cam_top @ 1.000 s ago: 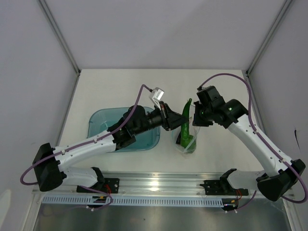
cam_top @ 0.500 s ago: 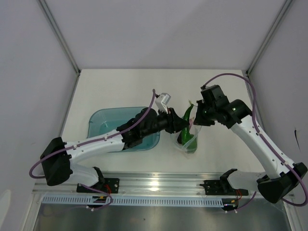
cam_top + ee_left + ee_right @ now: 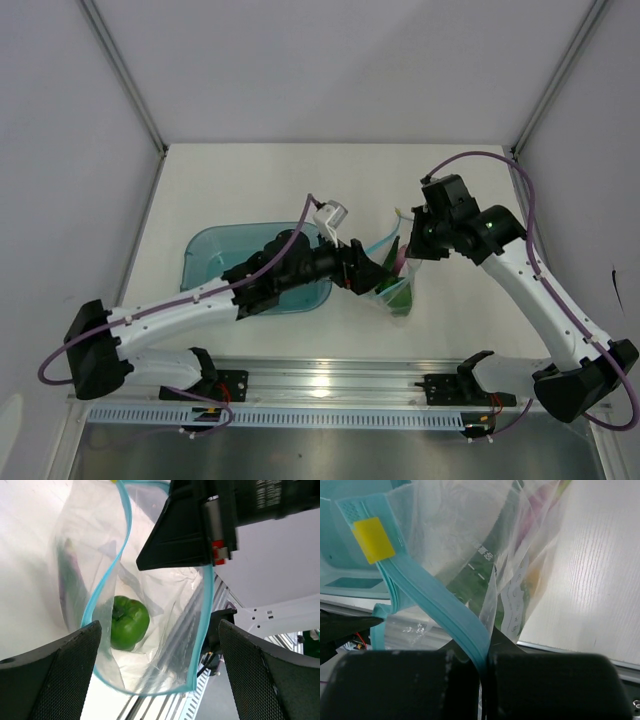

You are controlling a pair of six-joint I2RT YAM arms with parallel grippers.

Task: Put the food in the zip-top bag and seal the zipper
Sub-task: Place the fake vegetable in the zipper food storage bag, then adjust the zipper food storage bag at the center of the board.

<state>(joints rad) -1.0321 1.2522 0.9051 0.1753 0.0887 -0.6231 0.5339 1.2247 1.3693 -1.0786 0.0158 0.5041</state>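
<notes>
The zip-top bag (image 3: 396, 288) stands open between the two arms, mouth up. My right gripper (image 3: 485, 662) is shut on its zipper (image 3: 432, 597), the teal strip, and holds the rim up; in the top view this gripper (image 3: 411, 250) is at the bag's far right edge. My left gripper (image 3: 160, 680) is open at the bag's mouth, its fingers (image 3: 50, 680) wide apart on either side. The green vegetable (image 3: 129, 622) lies loose inside the bag on its bottom. A purple piece (image 3: 67, 577) shows through the bag's wall. The yellow-orange fruit shows only as a faint tint through the plastic.
A translucent teal tray (image 3: 212, 252) sits left of the bag, under my left arm. A yellow tab (image 3: 374, 540) marks one end of the zipper strip. The aluminium rail (image 3: 330, 380) runs along the near table edge.
My left gripper has opened and let go of the green vegetable, which stuck up out of the bag before and now lies inside it. The left arm pulled back slightly.
</notes>
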